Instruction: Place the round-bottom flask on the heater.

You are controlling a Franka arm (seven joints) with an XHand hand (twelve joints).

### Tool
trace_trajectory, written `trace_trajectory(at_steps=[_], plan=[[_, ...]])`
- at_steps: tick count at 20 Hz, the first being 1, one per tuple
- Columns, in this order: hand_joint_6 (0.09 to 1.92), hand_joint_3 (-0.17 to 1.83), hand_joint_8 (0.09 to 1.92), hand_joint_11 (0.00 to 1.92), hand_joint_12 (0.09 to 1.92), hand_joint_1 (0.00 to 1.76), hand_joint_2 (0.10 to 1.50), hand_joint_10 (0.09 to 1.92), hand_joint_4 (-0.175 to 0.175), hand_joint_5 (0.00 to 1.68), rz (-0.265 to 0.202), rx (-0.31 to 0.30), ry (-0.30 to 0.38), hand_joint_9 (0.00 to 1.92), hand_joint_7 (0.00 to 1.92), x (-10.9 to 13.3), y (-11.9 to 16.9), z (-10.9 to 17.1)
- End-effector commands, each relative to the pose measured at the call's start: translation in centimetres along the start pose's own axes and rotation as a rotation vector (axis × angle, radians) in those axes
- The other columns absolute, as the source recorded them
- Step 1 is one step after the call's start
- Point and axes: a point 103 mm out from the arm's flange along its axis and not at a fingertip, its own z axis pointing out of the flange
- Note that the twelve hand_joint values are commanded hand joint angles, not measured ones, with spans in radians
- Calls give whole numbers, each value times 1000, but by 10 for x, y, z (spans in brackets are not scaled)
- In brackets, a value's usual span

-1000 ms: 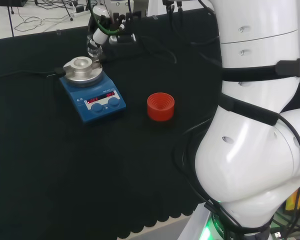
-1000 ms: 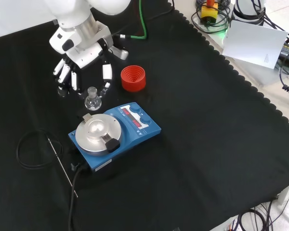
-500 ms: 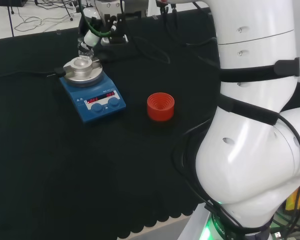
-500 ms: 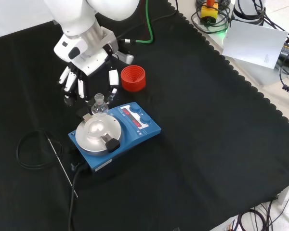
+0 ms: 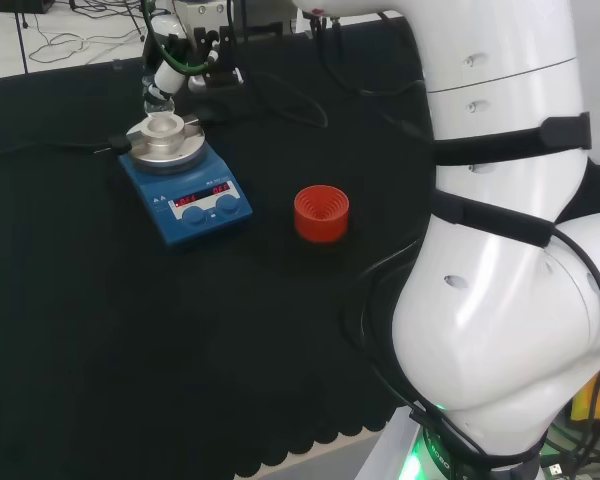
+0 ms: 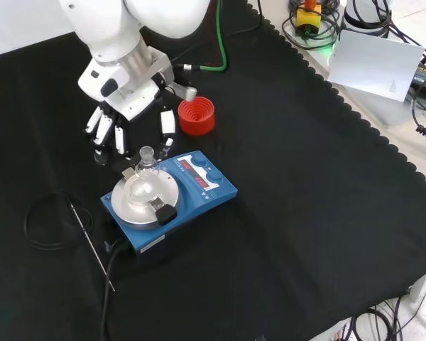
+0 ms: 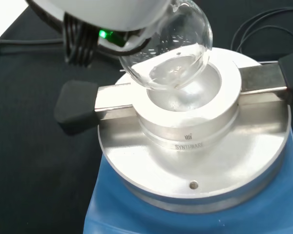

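Hand (image 6: 128, 106) is pinching the small, light, slippery, breakable glass flask (image 6: 146, 170) by its neck, hovering over the heater (image 6: 199, 186) bowl.

One flask (image 6: 147, 162), clear glass with a round bottom. One heater (image 6: 169, 198), blue, with one round metal block (image 6: 143, 198) on top and two knobs (image 6: 208, 172) on its front panel. One red ribbed stand (image 6: 197, 116). One thin metal probe (image 6: 91, 245) on one coiled black cable (image 6: 46, 222). One hand (image 6: 128, 114). One desk (image 6: 305, 206) under black cloth.
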Motion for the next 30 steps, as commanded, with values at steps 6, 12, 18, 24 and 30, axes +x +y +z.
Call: trace_trajectory(at_steps=[6, 12, 18, 24, 30], plan=[[940, 743, 677, 350, 1341, 1093, 671, 582, 175, 1143, 3, 44, -14, 663, 414, -1, 18, 15], [941, 744, 677, 350, 1341, 1093, 671, 581, 175, 1142, 11, 59, -23, 662, 414, -6, 19, 20], [942, 744, 677, 350, 1341, 1093, 671, 581, 175, 1142, 21, 63, -26, 661, 414, -9, 19, 25], [942, 744, 677, 351, 1341, 1093, 671, 581, 175, 1142, 26, 50, -28, 660, 413, -7, 20, 27], [943, 744, 676, 351, 1341, 1093, 671, 582, 175, 1141, 27, 45, -33, 659, 410, -4, 23, 26]])
